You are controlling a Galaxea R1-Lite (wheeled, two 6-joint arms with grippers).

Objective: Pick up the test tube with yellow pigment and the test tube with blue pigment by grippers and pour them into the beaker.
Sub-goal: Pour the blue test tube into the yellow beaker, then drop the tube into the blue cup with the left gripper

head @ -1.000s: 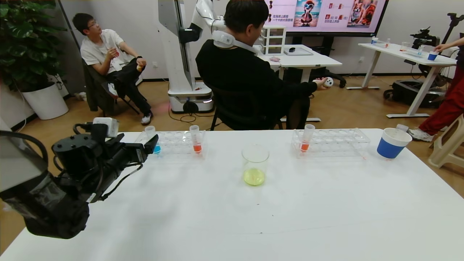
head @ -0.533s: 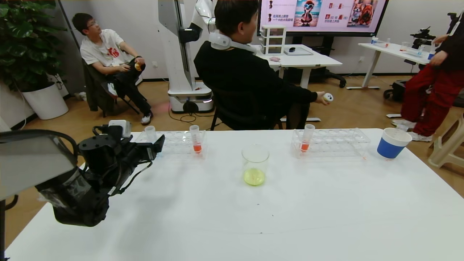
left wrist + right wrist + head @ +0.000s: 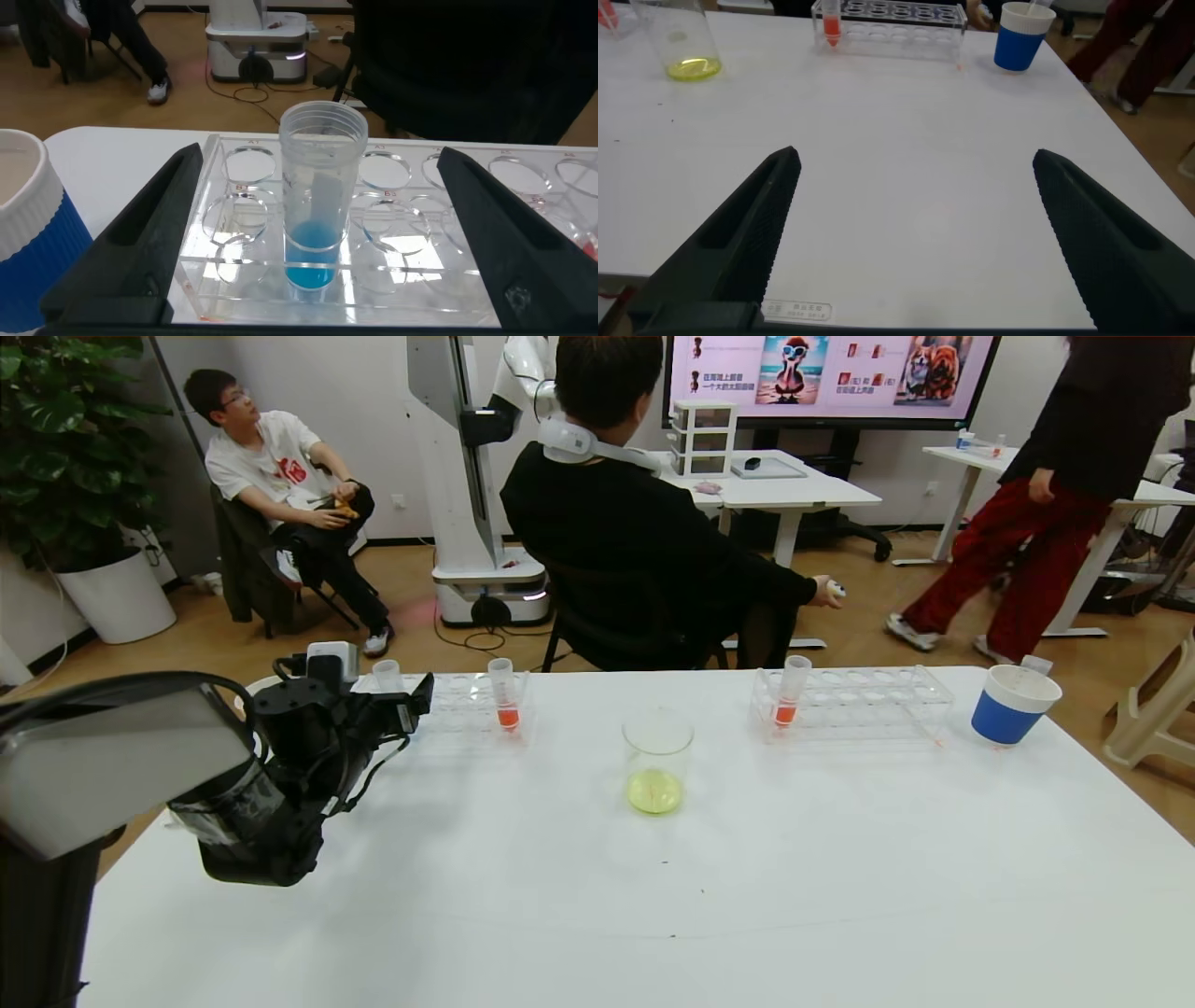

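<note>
The test tube with blue pigment [image 3: 316,201] stands upright in the left clear rack [image 3: 234,280], cyan liquid in its tip. My left gripper [image 3: 320,159] is open, one finger on each side of the tube and neither touching it. In the head view this gripper [image 3: 411,705] reaches the rack's near left end and hides the tube's lower part; only the tube's rim [image 3: 386,674] shows. The beaker [image 3: 657,761] stands mid-table with yellow liquid at its bottom. My right gripper [image 3: 915,157] hangs open over bare table, near the front edge. The test tube that held the yellow pigment stands in the blue cup at the far right.
An orange-red tube [image 3: 502,695] stands in the left rack, another [image 3: 790,695] in the right rack [image 3: 868,705]. One blue white-rimmed cup [image 3: 1013,705] sits at the far right, another [image 3: 28,233] beside the left rack. People sit and walk beyond the table.
My left arm has moved forward and to the right, up to the left rack, and now covers the blue liquid in the head view. The person at the back right has walked further left.
</note>
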